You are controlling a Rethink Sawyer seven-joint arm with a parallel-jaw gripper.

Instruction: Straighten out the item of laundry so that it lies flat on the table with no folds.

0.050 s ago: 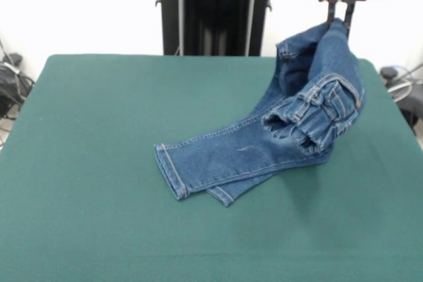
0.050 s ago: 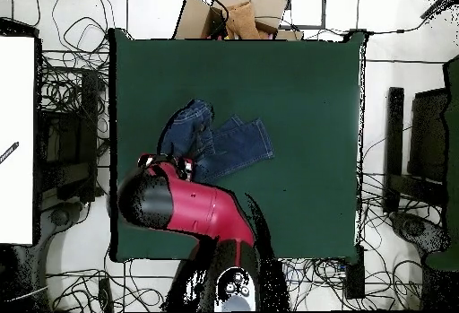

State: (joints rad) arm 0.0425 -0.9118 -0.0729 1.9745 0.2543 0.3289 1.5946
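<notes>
Count: you are looking at one pair of jeans (image 1: 264, 143), one green table (image 1: 99, 130), one arm (image 2: 193, 206) and one gripper (image 1: 340, 18).
Jeans, position: they are lying right of the table's middle in your front view, with both leg hems resting on the cloth near the centre, one leg partly over the other.
Jeans, shape: the waist end is being held up off the table, so the garment is draping down in folds and the gathered waistband is hanging bunched on the right.
Gripper: its two dark fingers (image 1: 348, 12) are closing on the top fold of the denim, directly above the raised end; you are seeing it clamped on the jeans.
Jeans against gripper: the lifted part is hanging straight under the gripper, and the legs are trailing away from it toward the table's middle.
Overhead: the red arm is reaching in over the table edge, and the jeans (image 2: 215, 143) are showing just beyond its head.
</notes>
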